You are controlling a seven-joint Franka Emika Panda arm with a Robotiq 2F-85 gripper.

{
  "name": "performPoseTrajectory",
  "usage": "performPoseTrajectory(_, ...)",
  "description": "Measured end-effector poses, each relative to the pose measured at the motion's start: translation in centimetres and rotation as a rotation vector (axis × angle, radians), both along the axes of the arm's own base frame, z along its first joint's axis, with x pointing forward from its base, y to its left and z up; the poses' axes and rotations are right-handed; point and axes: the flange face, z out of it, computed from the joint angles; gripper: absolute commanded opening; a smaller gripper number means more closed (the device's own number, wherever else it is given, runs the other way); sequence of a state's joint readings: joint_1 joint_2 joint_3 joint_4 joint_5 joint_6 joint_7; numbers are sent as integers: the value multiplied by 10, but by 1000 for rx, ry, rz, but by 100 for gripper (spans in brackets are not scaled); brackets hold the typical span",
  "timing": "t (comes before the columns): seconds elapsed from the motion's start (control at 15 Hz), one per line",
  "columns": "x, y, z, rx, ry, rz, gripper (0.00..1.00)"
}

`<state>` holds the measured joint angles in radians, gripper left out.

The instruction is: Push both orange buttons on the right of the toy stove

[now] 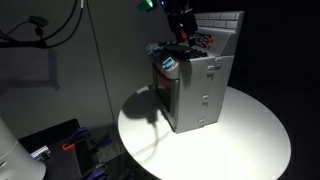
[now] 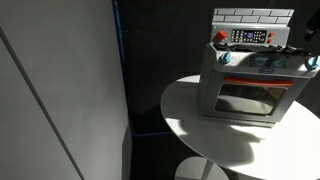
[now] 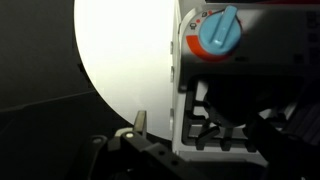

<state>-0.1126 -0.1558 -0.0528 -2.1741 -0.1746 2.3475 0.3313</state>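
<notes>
Round white bench (image 1: 250,130) in a dark room; bare white top also fills the left of the wrist view. Grey toy stove (image 2: 245,95) stands upright on it, toward the right side of the bench in that exterior view, oven door facing the camera. In an exterior view from the side, the stove (image 1: 200,95) shows its latched side wall. White tile-pattern back panel (image 2: 255,15) rises at the far edge of the stove top, with a dark control strip just below it. Gripper (image 1: 182,30) hangs above the stove top, just in front of the back panel, not visibly touching it. Wrist view looks straight down: dark burner grate (image 3: 215,125) under the camera, one pale fingertip (image 3: 139,122) out over the bench just left of the stove edge, the other side lost against the dark burner, so can't tell how far apart the jaws are. Blue knob (image 3: 218,32) sits on the stove's front strip, orange ring around it. One orange button (image 2: 221,37) visible at the left end of the control strip; two small red ones at the right end.
</notes>
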Motion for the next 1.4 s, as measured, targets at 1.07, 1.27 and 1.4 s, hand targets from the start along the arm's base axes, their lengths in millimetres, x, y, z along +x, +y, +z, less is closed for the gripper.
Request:
performPoseTrajectory(1.07,22,-3,1,-2,-40,-8,100)
performPoseTrajectory(1.27,36,-4,4,0,-65,-22,100)
performPoseTrajectory(1.4,46,-5,6,1,-76,-31,100)
